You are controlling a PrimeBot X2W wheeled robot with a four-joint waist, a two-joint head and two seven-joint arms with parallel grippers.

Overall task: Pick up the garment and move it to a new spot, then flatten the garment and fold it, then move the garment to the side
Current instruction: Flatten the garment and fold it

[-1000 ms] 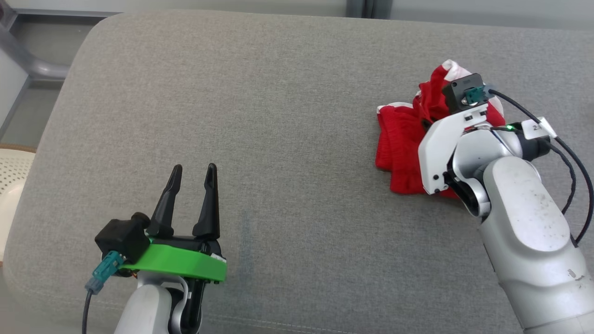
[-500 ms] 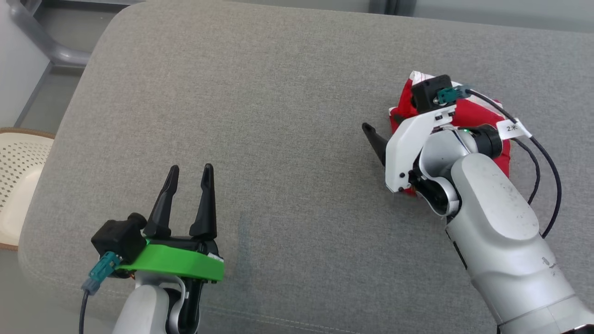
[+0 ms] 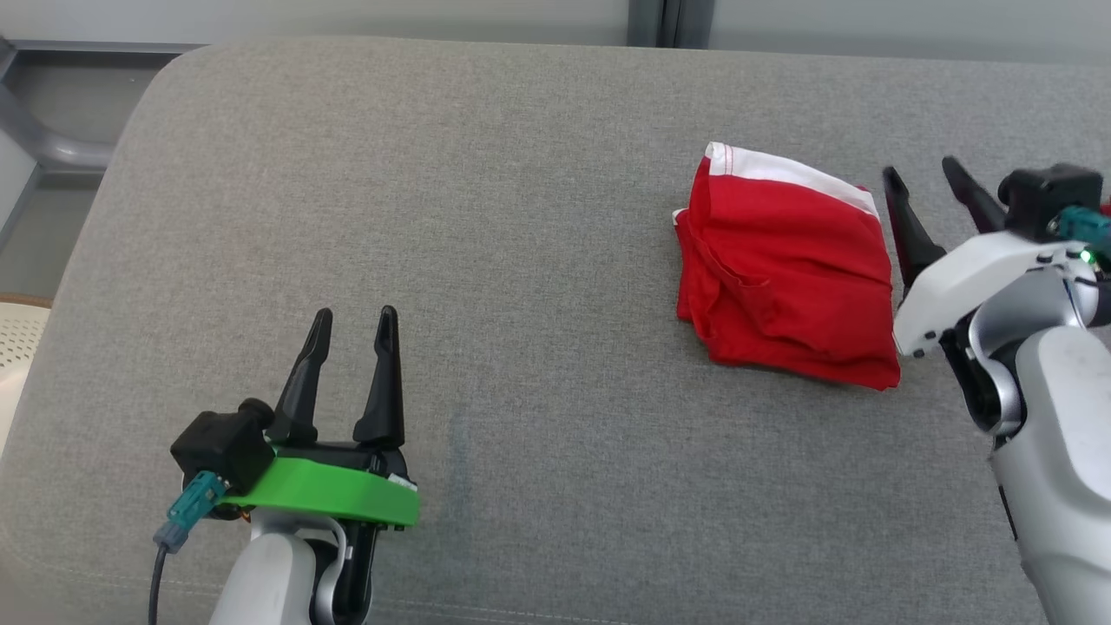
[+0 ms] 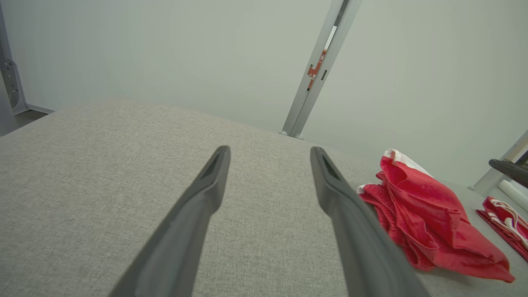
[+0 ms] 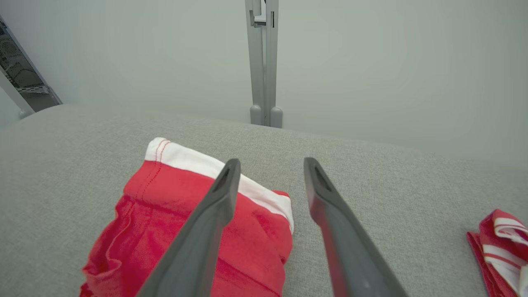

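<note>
Freed since a second ago, one red garment [image 3: 785, 269] lies toward the cushion's [image 3: 521, 217] right edge; my left tool [image 3: 356, 314] and right tool [image 3: 920, 169] both gape, empty.

Folded red-and-white fabric garment [image 3: 785, 269] lying on grey upholstered bench [image 3: 521, 217]; right end effector [image 3: 917, 166] hovering just beside it, fingers apart.

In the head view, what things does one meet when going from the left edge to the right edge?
Cream perforated basket at the edge → left gripper on its green bracket → folded red fabric garment with a white band → right gripper on its white bracket.
</note>
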